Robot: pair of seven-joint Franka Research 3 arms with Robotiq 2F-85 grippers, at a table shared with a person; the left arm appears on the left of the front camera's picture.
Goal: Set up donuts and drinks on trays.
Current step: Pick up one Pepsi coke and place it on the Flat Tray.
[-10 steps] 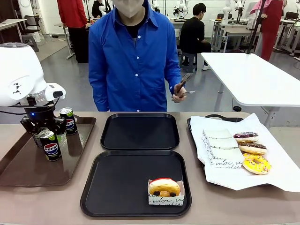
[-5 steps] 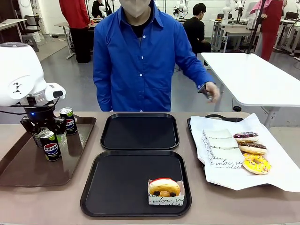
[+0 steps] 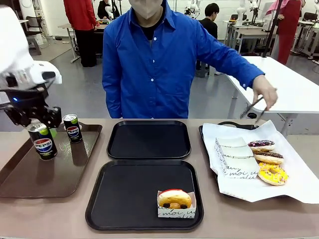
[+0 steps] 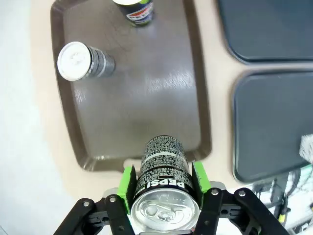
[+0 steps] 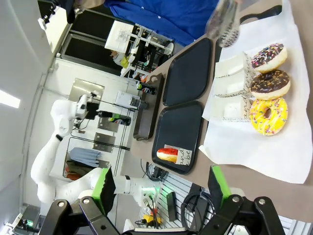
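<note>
The Pepsi can (image 4: 164, 176) is clamped upright between the green pads of your left gripper (image 4: 165, 185), jaws snug on its sides just under the rim. It sits off to the left of the near black tray (image 3: 129, 199), and it looks lifted clear of the brown tray (image 3: 30, 181) that lies on the counter (image 3: 50, 219) on that side. On that brown tray, farther from the near black tray, stand a second Pepsi can (image 3: 73, 128) and a grey-patterned can (image 4: 85, 61).

The near black tray itself has one boxed donut (image 3: 175, 201) with red glaze in its front right corner. The far black tray (image 3: 148, 139) lies right behind it, bare.

To the right of the near black tray, the paper-lined tray (image 3: 239, 191) carries three loose donuts (image 3: 269, 158) in a row. The person's hand (image 3: 264, 92) hovers above it with tongs (image 3: 251, 107).

Your right gripper (image 5: 161, 188) is spread wide, nothing between its pads.
</note>
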